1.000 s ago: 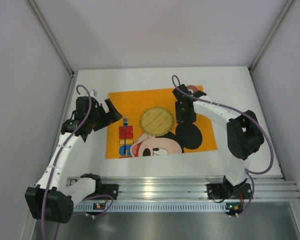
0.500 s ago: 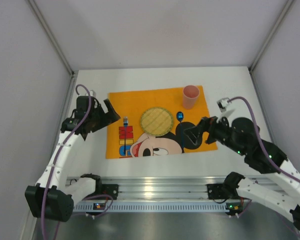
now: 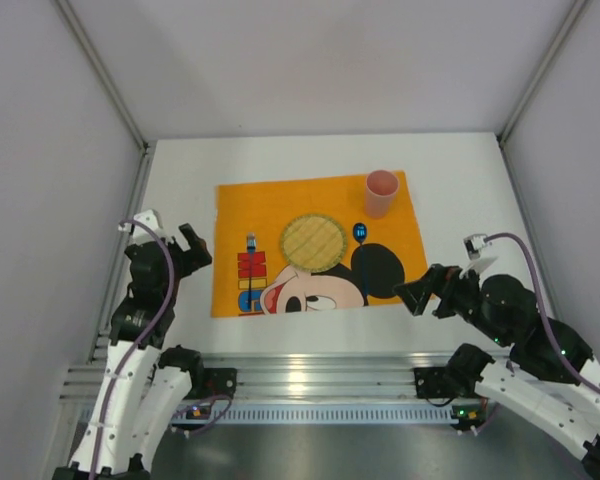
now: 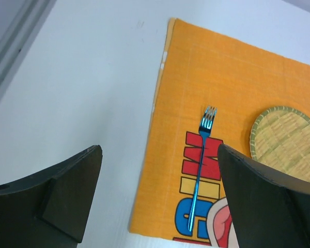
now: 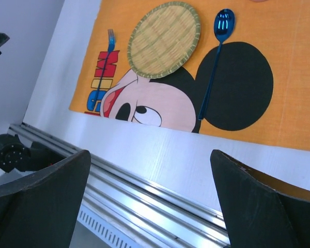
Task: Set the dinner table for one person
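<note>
The white dinner table (image 3: pixel 460 180) carries an orange Mickey Mouse placemat (image 3: pixel 280 200). A round woven plate (image 3: pixel 313 240) lies at the mat's middle. A blue fork (image 3: pixel 251 243) lies left of the plate and a blue spoon (image 3: pixel 360 235) right of it. A pink cup (image 3: pixel 381 192) stands upright at the mat's far right corner. My left gripper (image 3: pixel 192 245) hangs open off the mat's left edge, holding nothing; in its wrist view the fork (image 4: pixel 200 170) lies between the fingers' lines. My right gripper (image 3: pixel 412 292) is open and empty near the mat's near right corner.
A ribbed aluminium rail (image 3: pixel 320 375) runs along the table's near edge, also seen in the right wrist view as the rail (image 5: pixel 144 196). Grey walls close in the left, right and back sides. Both arm bases sit on the rail.
The right gripper has opened wider and drawn back to the near right. The left arm has pulled back toward the near left edge.
</note>
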Controlling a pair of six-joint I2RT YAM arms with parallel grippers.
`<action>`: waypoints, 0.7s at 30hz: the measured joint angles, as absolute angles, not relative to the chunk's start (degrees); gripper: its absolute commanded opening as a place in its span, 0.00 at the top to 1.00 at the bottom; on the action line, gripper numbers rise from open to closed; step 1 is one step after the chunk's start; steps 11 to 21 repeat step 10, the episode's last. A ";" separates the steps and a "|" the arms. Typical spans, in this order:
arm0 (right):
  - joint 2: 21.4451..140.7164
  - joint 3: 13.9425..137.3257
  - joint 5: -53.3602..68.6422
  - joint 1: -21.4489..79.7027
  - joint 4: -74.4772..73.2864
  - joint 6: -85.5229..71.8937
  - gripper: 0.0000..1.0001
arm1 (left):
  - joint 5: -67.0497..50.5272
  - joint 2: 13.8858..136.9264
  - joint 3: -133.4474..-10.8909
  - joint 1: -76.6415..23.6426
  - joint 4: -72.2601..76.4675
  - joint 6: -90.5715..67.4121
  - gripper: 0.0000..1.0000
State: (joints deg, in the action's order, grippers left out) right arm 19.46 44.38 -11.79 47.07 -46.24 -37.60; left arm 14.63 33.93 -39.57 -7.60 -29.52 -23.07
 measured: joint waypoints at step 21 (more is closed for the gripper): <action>20.21 44.42 -14.48 47.07 -46.78 -38.61 0.00 | 19.25 38.72 -34.28 -7.60 -14.59 -11.99 0.01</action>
